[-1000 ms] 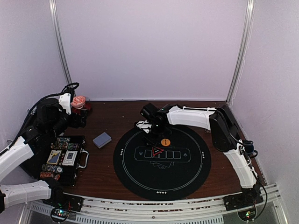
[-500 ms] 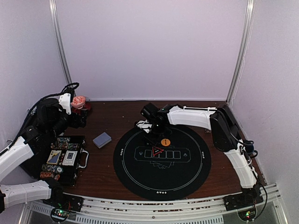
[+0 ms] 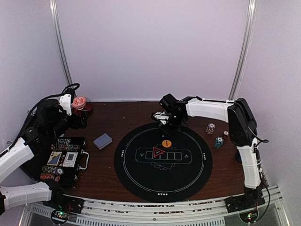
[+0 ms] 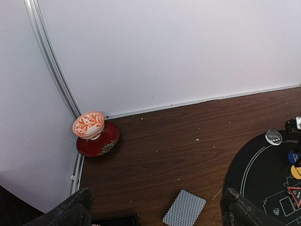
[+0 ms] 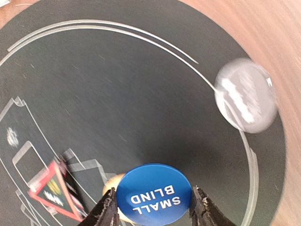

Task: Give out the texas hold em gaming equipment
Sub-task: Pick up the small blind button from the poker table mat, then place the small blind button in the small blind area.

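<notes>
The right claw [image 3: 168,127], clamped on the blue button [image 5: 154,192], has shifted rightward above the mat [image 3: 188,165]'s far edge, uncovering chip stacks [image 3: 211,128] on the table [image 3: 122,117]. The left claw [image 4: 155,214] stays apart.

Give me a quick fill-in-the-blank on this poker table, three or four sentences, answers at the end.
The right gripper holds a blue button reading SMALL ____.
The triangle marker on the mat is ____.
The cards lie on bare wood to the mat's ____ in the top view.
The left gripper is ____.
Answers: BLIND; red; left; open.
</notes>
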Tool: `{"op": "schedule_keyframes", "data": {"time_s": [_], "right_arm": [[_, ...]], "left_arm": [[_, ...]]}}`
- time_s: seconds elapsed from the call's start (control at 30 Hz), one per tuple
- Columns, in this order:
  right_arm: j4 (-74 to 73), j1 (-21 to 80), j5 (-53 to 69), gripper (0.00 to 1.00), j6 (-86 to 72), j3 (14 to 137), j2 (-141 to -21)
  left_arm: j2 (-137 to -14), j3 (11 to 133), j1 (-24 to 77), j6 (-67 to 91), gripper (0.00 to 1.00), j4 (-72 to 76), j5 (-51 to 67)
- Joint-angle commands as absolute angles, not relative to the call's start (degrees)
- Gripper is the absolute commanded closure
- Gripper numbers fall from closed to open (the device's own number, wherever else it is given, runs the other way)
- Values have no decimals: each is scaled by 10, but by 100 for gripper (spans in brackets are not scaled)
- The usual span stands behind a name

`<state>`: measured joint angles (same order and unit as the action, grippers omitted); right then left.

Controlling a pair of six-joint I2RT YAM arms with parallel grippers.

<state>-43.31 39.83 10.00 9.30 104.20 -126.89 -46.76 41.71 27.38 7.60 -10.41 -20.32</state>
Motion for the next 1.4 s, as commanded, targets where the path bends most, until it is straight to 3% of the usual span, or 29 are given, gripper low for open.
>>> {"op": "schedule_keyframes", "data": {"time_s": [0.0,0.33,0.63,1.17,1.37], "right_arm": [[-418,363,98,54,112,967,-1189],[-371,281,94,54,146,718,-1025],[-345,242,95,53,176,573,-937],[-335,229,98,53,199,498,-912],[-341,229,99,43,203,504,-918]], "left_arm": [[-461,430,274,75,2,-80,-195],[-464,430,274,74,2,-80,-199],[-462,429,274,74,2,-80,-200],[-461,429,274,74,2,-80,-201],[-460,429,274,74,2,-80,-202]]}}
